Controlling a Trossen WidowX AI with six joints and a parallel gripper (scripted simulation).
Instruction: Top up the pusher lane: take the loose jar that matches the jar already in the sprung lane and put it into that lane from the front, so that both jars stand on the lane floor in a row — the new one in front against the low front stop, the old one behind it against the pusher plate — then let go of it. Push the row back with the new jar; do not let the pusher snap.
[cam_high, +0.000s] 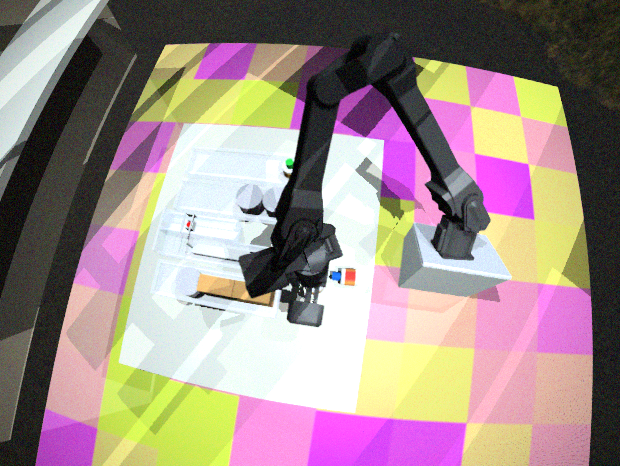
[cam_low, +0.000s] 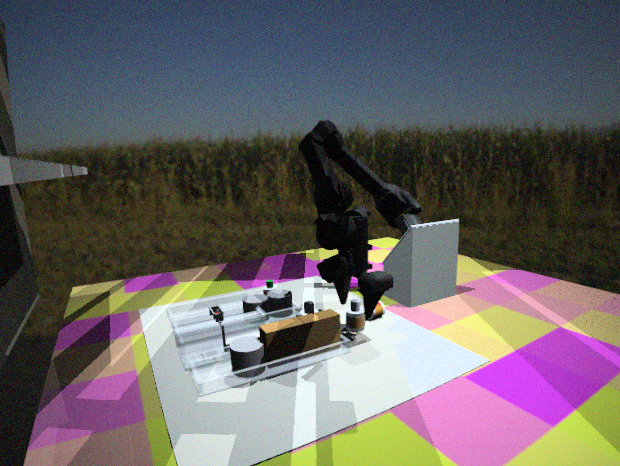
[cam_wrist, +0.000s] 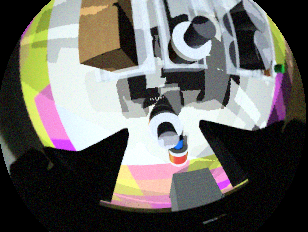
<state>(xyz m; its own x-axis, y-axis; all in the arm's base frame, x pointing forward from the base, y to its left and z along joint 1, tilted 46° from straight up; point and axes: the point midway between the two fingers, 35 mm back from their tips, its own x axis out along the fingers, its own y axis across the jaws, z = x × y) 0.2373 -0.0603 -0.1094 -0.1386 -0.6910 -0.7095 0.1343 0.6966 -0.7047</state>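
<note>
My gripper is open and empty, pointing down. Its fingertips straddle the upright loose jar, at about cap height; they appear clear of it. This jar has a grey cap, white shoulder and brown label. A jar of like shape stands in the sprung lane near its front; the arm hides it in the top view. A small dark fitting with a red mark is at that lane's rear. The pusher plate cannot be made out.
A red-orange jar with a blue cap lies on its side near the loose jar. Brown boxes fill the neighbouring lane. Grey round tins and a green-capped jar stand in other lanes.
</note>
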